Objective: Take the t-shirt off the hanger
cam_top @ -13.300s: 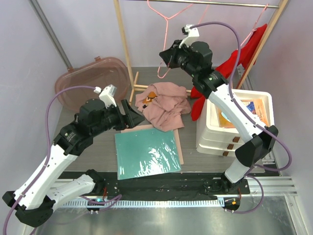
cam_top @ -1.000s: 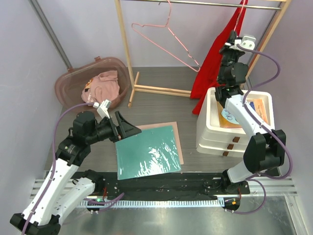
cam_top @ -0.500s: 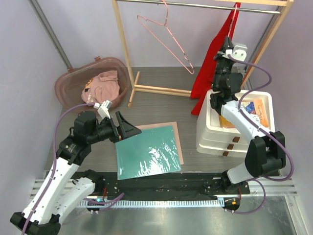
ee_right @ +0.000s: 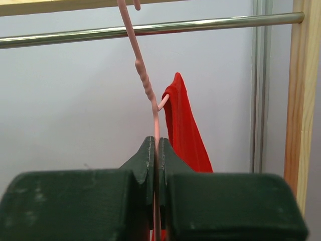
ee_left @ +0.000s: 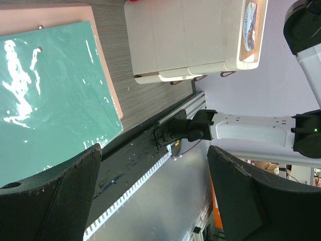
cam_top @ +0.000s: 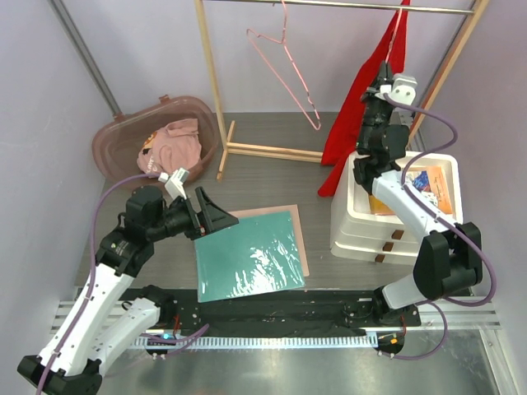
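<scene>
— Two arms, one rack: what sits nearest the lens?
— The left gripper (cam_top: 216, 222), jaws spread wide and holding nothing, hangs over a green mat (cam_top: 249, 255) on the grey table (cam_top: 272, 177). To its right stands a white drawer unit (cam_top: 394, 210). Far left, a brown basket (cam_top: 123, 136) holds a pink garment (cam_top: 171, 140).

— And the shirt?
— The red t-shirt (cam_top: 362, 107) is plain and falls in long, limp folds. It is on its hanger at the right end of the wooden rack (cam_top: 210, 82), with its lower end just beside the drawer unit. The right gripper (ee_right: 155, 146), raised close to it, is pinched tight on the pink wire of the hanger (ee_right: 145, 85) below the twisted neck. That wire rises past the metal rail (ee_right: 200, 25). A second pink hanger (cam_top: 284, 66), bare wire, hangs further left.

— What can't be made out?
— From above, the right arm covers part of the shirt. At the wrist, only a narrow red strip shows beyond the fingers. The hanger's shoulders are hidden, and its hook is cut off at the top edge.
</scene>
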`<state>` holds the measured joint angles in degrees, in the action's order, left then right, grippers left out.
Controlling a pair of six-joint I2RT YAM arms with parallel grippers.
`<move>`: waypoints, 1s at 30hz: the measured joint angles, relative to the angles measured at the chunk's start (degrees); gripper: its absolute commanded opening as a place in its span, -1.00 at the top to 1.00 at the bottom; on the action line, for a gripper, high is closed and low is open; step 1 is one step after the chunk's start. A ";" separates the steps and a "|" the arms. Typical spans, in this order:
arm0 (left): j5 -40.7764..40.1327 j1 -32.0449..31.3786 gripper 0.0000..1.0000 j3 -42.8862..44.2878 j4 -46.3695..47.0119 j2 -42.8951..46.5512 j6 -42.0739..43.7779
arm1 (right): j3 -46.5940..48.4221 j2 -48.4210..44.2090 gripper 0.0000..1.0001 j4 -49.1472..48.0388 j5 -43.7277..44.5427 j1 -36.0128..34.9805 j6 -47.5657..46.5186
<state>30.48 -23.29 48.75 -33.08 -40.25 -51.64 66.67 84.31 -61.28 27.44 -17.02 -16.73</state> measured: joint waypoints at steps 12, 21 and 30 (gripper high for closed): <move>0.22 0.00 -0.76 -0.11 0.46 -1.14 0.57 | -4.35 -13.22 0.98 13.81 5.20 -2.49 12.04; 2.47 -0.33 -0.86 -1.01 4.48 -1.84 0.76 | -5.05 -21.73 0.98 34.49 0.74 -2.67 34.53; -4.52 -17.62 -0.83 -0.11 13.09 -8.24 -0.04 | -6.36 -23.02 0.98 46.27 -8.81 -2.78 52.26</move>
<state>25.96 -40.91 48.64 -19.99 -48.49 -51.68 60.31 61.30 -15.00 18.63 -19.79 35.53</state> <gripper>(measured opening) 0.926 0.043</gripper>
